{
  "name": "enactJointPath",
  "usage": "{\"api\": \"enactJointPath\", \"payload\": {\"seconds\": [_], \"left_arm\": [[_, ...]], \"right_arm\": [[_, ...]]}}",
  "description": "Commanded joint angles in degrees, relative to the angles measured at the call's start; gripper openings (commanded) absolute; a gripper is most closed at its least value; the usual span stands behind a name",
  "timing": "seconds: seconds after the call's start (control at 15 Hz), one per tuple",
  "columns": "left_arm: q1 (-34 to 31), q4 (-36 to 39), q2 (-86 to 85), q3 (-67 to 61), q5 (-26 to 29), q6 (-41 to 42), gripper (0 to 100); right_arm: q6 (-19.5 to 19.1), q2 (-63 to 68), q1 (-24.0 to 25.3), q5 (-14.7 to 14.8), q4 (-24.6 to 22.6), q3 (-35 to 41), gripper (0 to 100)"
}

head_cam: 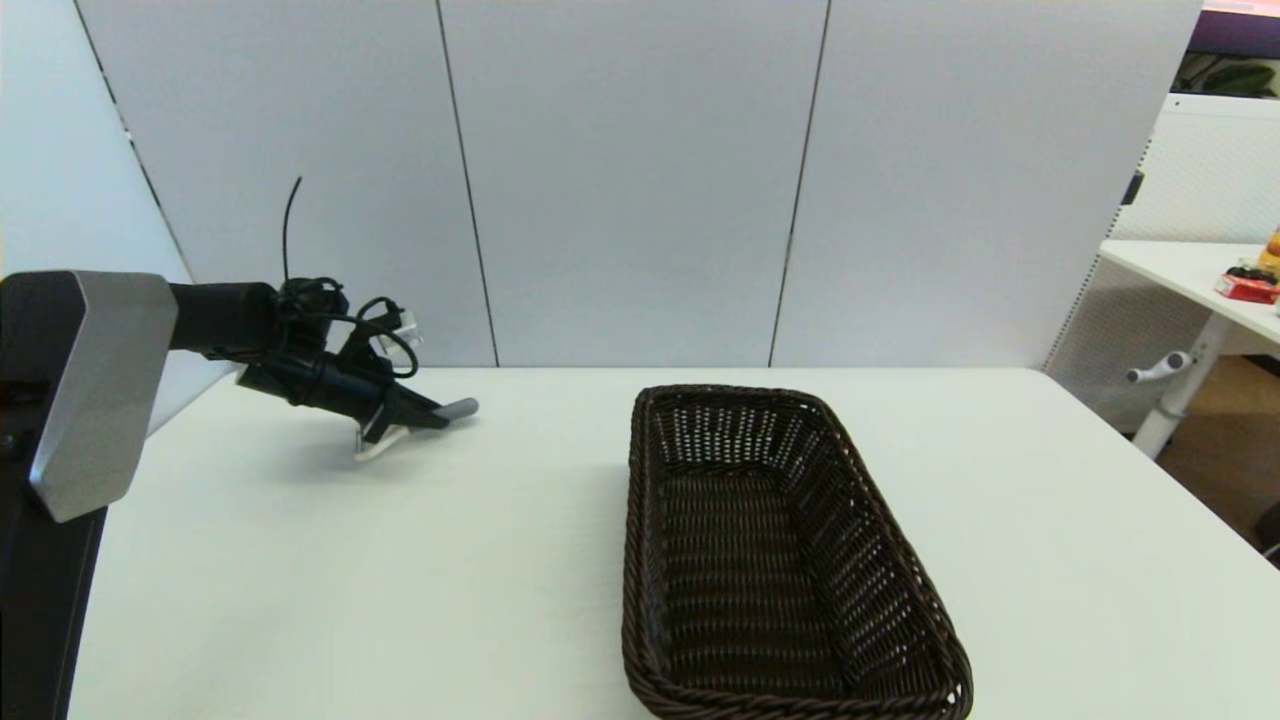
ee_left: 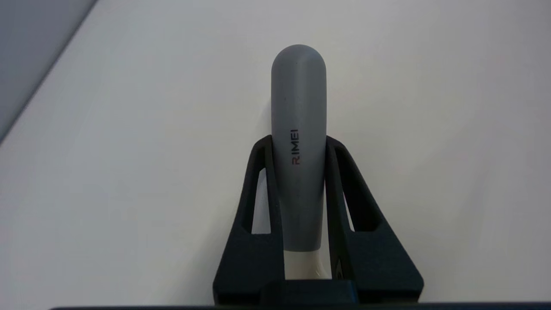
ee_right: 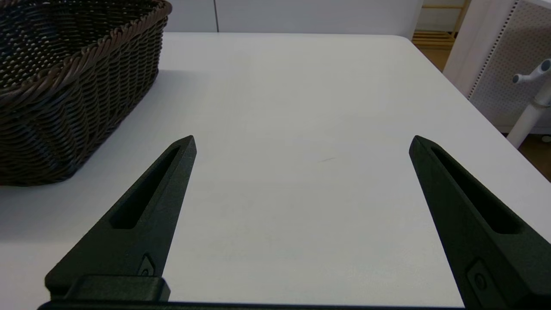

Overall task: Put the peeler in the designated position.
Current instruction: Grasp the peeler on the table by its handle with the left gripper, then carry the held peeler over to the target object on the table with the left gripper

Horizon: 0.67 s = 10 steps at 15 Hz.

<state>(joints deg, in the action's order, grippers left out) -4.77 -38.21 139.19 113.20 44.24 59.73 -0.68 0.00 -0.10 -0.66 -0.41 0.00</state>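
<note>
A broad white table (head_cam: 520,560) fills the foreground, lit evenly from above, with soft shadows on its matte top. Behind it stands a wall of pale grey-blue partition panels (head_cam: 630,180), divided by thin dark vertical seams. To the right, a second white desk on a white metal leg (head_cam: 1190,370) sits before a white perforated screen (head_cam: 1215,170), over a brown wooden floor (head_cam: 1225,450). Small red and yellow items (head_cam: 1250,280) rest on that desk.

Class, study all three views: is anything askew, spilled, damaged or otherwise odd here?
Nothing stands out. The left pincer grips the peeler by its grey handle above the table, left of the basket, which sits flat and undamaged. The right pincer is open beside the basket.
</note>
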Motion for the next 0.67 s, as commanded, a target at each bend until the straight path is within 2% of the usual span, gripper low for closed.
{"api": "enactJointPath", "payload": {"seconds": [0.07,0.27,0.47,0.67], "left_arm": [[1.60,-3.19,-6.39,0.00,0.06,-0.23,0],[6.70,-6.71,-12.81,0.00,0.06,-3.66,0],[15.14,-6.27,-18.34,0.00,0.15,-8.32,0],[21.64,-5.04,-21.42,0.00,0.15,-8.23,0]], "right_arm": [[-0.02,0.09,0.01,-0.04,-0.02,0.00,100],[-0.02,0.00,0.01,-0.04,-0.02,0.00,100],[-0.02,0.00,0.01,-0.13,-0.02,0.00,100],[-0.02,0.00,0.01,-0.04,0.06,0.00,100]]}}
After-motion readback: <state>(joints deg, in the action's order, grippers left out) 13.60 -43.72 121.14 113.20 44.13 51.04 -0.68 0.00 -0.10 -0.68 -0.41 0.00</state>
